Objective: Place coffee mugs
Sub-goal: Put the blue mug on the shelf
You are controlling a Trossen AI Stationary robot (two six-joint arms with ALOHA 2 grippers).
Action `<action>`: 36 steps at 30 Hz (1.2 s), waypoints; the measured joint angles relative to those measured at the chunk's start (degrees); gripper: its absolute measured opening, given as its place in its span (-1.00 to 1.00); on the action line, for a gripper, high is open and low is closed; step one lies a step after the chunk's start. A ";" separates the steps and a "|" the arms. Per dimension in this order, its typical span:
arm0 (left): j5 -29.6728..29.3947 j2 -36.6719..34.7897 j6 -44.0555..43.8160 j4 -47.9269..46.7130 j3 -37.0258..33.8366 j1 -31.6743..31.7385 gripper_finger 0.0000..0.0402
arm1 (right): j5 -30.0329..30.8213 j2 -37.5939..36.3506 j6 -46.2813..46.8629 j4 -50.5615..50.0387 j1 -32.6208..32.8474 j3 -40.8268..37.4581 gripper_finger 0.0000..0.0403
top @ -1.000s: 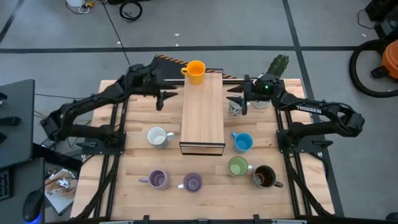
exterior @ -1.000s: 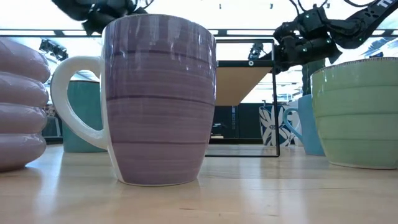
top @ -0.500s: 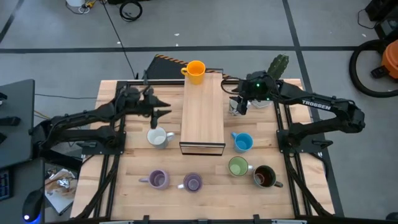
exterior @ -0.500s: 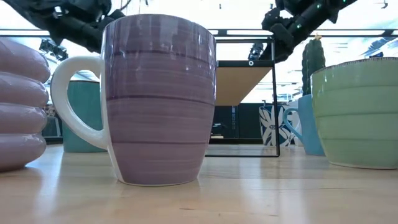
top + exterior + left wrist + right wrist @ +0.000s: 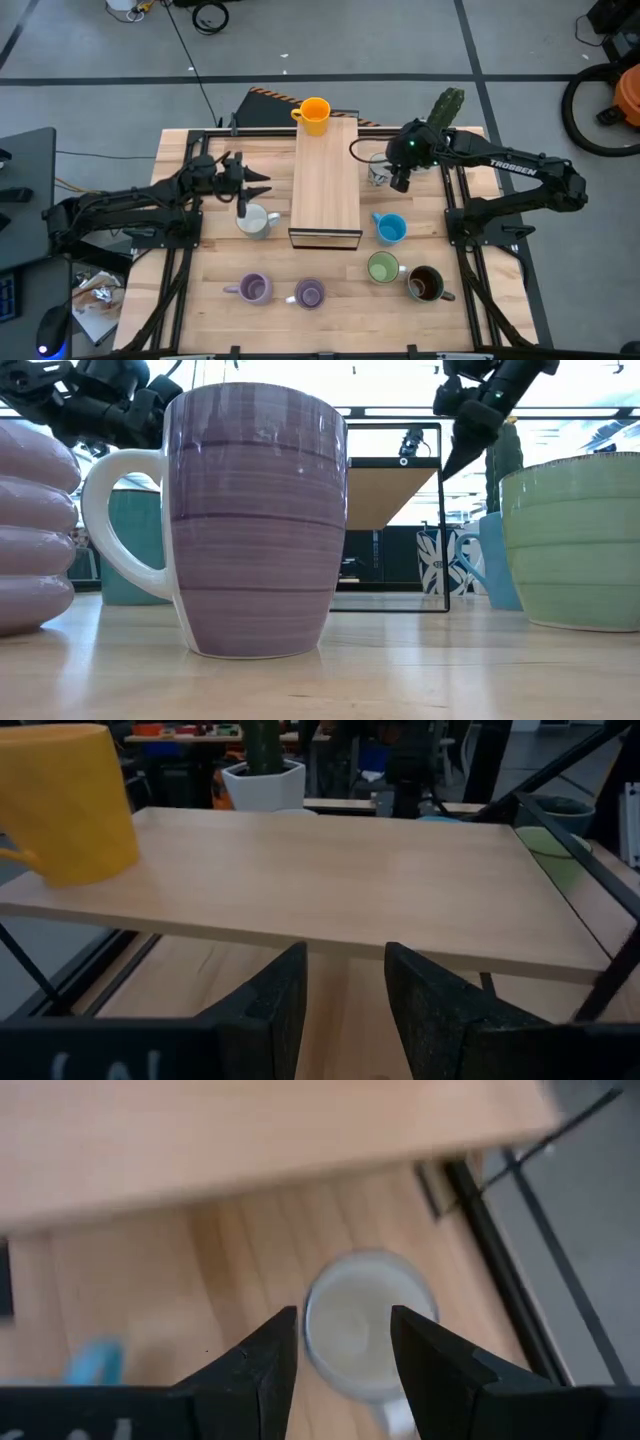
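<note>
Across the wooden table (image 5: 200, 300), I saw a raised wooden shelf (image 5: 325, 180) running down the middle, with the orange mug (image 5: 314, 115) standing at its far end. Toward the table's far right corner stood the cactus pot (image 5: 447, 105).

On the table's left side, my left gripper (image 5: 258, 184) hung just above and beside the plain white mug (image 5: 255, 220), pointing toward the shelf; its fingers (image 5: 260, 1005) stood parted with nothing between them, and through its wrist camera I looked across the shelf top at the orange mug.

On the right side, my right gripper (image 5: 400, 182) pointed down over the patterned white mug (image 5: 378, 172), which sat on the table close beside the shelf's edge. From the wrist camera that mug's open mouth (image 5: 352, 1320) lay straight below the gap, the jaws apart and empty.

Nearer my end, the blue mug (image 5: 390, 228) sat just right of the shelf's front corner. Below it the green mug (image 5: 383, 268) and the dark brown mug (image 5: 426, 284) stood close together, and the two purple mugs (image 5: 254, 289) (image 5: 309, 294) sat side by side near the front edge.
</note>
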 joint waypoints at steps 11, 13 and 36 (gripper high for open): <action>1.00 -0.19 -1.58 2.67 -2.04 0.02 -0.29 | 1.29 8.84 -3.21 -5.57 -1.05 3.08 -0.17; 0.68 -0.20 -2.63 2.82 -2.04 0.02 -0.29 | 1.36 10.70 -3.63 -6.47 -1.62 4.75 -0.17; -1.27 -5.80 6.11 -1.58 -3.28 -0.32 -0.29 | 1.55 8.95 2.70 -15.01 -0.82 7.19 -0.17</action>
